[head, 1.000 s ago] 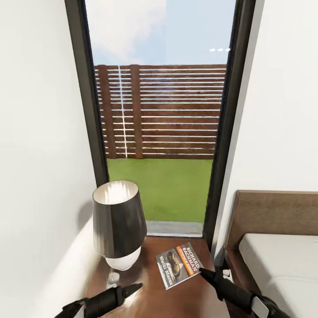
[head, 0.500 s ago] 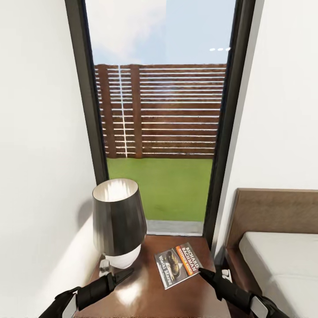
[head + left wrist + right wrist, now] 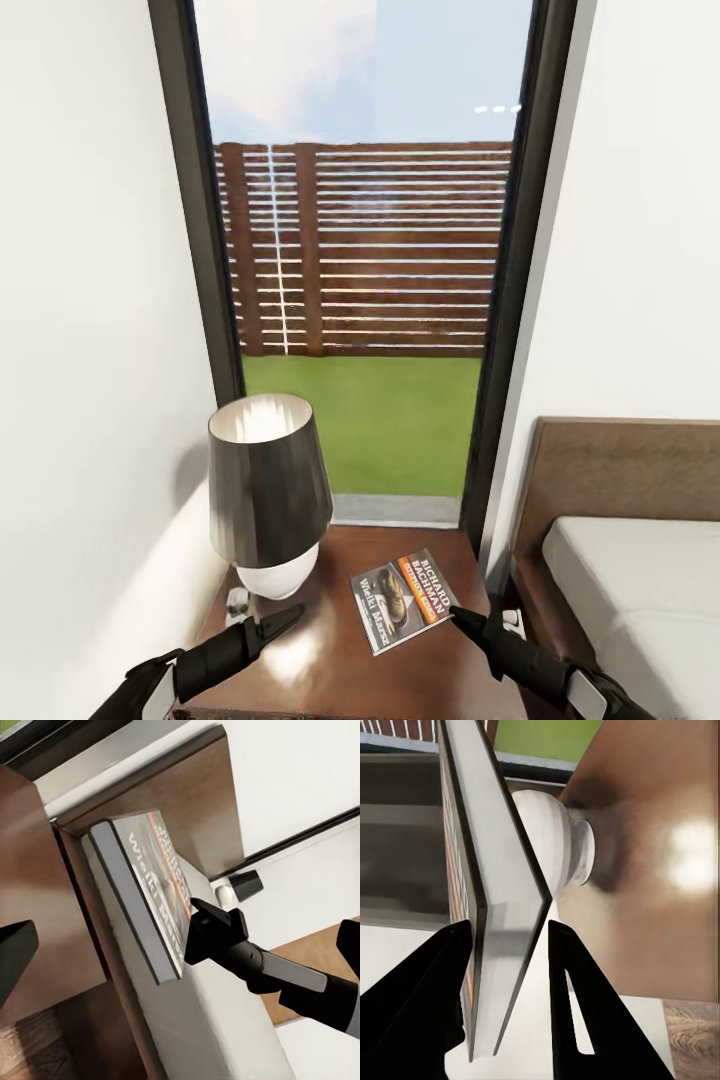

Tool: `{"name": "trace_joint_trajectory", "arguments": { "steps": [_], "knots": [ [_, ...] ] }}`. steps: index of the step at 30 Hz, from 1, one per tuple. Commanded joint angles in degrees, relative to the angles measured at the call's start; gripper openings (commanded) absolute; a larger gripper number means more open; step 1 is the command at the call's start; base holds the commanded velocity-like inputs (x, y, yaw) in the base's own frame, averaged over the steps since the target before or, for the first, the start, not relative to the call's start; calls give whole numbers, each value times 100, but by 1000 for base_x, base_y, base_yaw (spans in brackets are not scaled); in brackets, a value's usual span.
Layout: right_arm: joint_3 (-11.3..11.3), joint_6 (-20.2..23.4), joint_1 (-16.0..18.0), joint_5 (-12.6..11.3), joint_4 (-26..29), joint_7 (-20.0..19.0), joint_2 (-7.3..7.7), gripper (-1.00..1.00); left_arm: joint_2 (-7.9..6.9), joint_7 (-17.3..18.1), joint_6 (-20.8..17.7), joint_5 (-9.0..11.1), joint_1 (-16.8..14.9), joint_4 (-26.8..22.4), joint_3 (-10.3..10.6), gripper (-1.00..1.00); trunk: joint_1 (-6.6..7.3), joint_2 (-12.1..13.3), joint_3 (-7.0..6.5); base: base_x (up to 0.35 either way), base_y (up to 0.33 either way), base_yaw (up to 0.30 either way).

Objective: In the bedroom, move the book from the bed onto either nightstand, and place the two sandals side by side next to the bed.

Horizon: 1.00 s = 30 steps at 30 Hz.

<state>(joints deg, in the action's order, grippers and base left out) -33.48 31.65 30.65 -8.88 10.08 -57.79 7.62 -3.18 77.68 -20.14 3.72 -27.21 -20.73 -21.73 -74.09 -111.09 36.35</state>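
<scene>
Right gripper point(image 3: 462, 618) holds the book's point(image 3: 402, 599) near right corner, clamped, book in the air above the table point(image 3: 330, 660), right of the lamp point(image 3: 268, 495); left gripper point(image 3: 285, 620) aperture unclear; hasty withdrawal could drag it off.

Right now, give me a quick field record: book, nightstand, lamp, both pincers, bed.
book: held above the nightstand top, cover up, its corner between the right pincer's fingers
nightstand: below the window, left of the bed
lamp: upright, left of book
right pincer: holding the book's corner between its fingers
left pincer: near lamp base, holding nothing
bed: mattress bare
</scene>
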Motion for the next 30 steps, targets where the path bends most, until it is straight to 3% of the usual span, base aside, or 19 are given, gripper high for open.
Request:
{"name": "trace_joint_trajectory", "arguments": {
  "steps": [1, 30],
  "knots": [
    [17, 54, 3, -64, -3, 0, 2, -100, 2, 21, -59, -2, -4, 0, -16, 100, -22, -44, 24, 0, 0, 0],
    [17, 51, 3, -64, -2, 0, 2, -100, -15, -27, -25, -20, -2, 29, -16, 100, -659, -1208, 545, 0, 0, 0]
  ]
}}
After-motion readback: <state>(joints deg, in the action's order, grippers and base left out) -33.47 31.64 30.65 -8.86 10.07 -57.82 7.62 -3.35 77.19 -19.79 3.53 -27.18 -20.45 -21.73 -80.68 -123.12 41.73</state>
